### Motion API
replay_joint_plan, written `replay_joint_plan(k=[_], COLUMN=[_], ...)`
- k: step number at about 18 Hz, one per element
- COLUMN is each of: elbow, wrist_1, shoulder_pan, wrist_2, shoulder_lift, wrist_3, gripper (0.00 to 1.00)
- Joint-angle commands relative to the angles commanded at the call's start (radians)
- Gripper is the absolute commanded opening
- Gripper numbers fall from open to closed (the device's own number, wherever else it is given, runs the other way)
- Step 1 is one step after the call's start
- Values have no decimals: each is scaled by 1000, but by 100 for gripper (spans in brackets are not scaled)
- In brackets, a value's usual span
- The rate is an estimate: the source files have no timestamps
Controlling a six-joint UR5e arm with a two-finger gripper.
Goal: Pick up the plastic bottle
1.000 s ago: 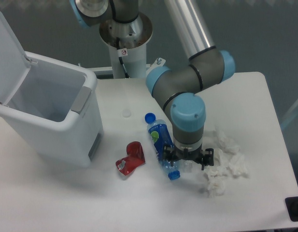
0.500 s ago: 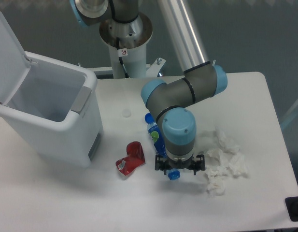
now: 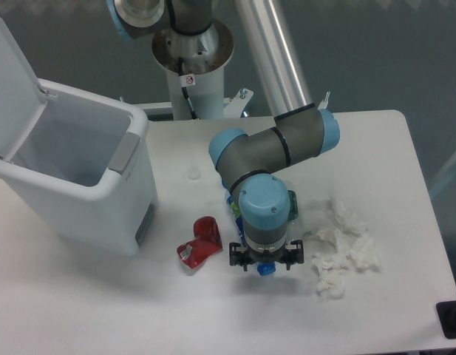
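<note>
The plastic bottle [image 3: 231, 208] lies on the white table, almost wholly covered by my wrist. Only a strip of its blue label shows at the wrist's left, and a blue end [image 3: 266, 270] pokes out below. My gripper [image 3: 263, 263] points straight down over the bottle's near end. It is open, with one finger on each side of that blue end. I cannot tell whether the fingers touch the bottle.
A crushed red can [image 3: 200, 245] lies just left of the gripper. Crumpled white tissues [image 3: 342, 255] lie to its right. A green patch [image 3: 292, 205] peeks out at the wrist's right side. An open white bin [image 3: 131, 185] stands at the left.
The arm has swung left. The gripper moved from the bottle's right side to directly over its near end, and the wrist now hides most of the bottle.
</note>
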Motion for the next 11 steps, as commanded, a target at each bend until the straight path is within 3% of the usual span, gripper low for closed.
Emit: replay_joint_plan(k=[9,11], elbow=[-2,-2], wrist_1=[11,11], shoulder_pan=[-2,-2], wrist_2=[26,28], shoulder_lift=[-11,-11], wrist_3=[-2,-2], gripper=[77,71])
